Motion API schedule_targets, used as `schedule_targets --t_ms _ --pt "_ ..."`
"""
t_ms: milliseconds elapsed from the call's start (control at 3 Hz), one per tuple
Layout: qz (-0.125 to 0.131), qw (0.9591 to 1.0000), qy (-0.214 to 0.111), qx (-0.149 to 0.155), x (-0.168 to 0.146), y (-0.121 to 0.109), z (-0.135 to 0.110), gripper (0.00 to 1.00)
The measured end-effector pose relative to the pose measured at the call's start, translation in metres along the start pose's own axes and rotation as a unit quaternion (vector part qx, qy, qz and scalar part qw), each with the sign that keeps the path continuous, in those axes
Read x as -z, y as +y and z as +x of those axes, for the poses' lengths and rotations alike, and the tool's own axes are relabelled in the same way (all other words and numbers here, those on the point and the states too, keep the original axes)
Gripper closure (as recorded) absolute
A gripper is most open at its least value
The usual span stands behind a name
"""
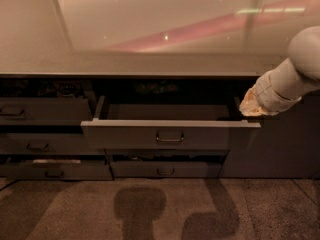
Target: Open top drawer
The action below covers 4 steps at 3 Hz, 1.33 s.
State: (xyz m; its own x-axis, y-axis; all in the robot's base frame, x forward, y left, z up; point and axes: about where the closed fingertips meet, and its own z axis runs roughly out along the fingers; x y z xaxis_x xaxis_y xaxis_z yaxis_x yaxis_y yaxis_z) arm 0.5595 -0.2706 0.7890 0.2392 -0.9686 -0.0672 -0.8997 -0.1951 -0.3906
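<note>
The top drawer point(170, 134) in the middle column is a wide dark grey front with one central loop handle point(169, 137). It stands pulled out, and its shallow grey tray point(167, 112) shows behind the front. My white arm point(287, 76) comes down from the right edge. The gripper point(248, 107) sits at the drawer's right front corner, just above the right end of the front, far from the handle.
A pale glossy countertop point(150, 39) overhangs the drawers. Left of the top drawer are stacked drawer fronts point(42, 111), the upper one slightly out. A lower middle drawer point(165, 170) sits under the open one. Speckled floor point(160, 209) with shadows lies in front.
</note>
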Motion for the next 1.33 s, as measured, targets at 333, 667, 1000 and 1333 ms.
schedule_targets --t_ms 333,667,1000,1333 --pt "0.002 0.9942 -0.108 -0.005 -0.011 0.009 0.016 1.0" --pt "0.019 0.9897 -0.142 0.008 -0.008 -0.004 0.011 1.0" --pt "0.019 0.99 -0.14 0.008 -0.007 -0.004 0.01 1.0" --pt "0.014 0.9929 -0.117 -0.018 -0.018 -0.014 0.022 1.0"
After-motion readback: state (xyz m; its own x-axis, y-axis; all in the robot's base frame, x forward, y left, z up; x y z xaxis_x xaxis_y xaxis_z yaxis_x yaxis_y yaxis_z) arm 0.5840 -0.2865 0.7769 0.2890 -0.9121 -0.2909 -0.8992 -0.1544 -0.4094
